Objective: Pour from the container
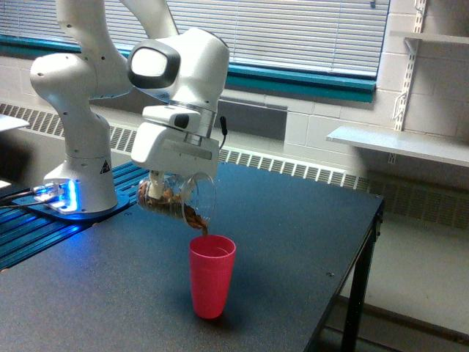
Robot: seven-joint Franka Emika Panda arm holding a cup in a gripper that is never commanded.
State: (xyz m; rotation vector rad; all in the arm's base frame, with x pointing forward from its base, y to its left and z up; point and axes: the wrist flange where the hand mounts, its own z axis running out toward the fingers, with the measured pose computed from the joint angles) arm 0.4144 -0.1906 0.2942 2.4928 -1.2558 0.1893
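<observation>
Fingers (157, 181) were clamped on the jar (178, 200), which was tipped steeply, its mouth just above the pink cup (212, 275) on the worktop (293, 242). Brown bits were spilling from its lip.

One robot arm (110, 81) with one hand (174, 183). One clear container (179, 200) of brown bits at frame centre-left. One pink cup (212, 275) at lower centre. One dark table (293, 242). Two wall shelves (396, 143) at right.
</observation>
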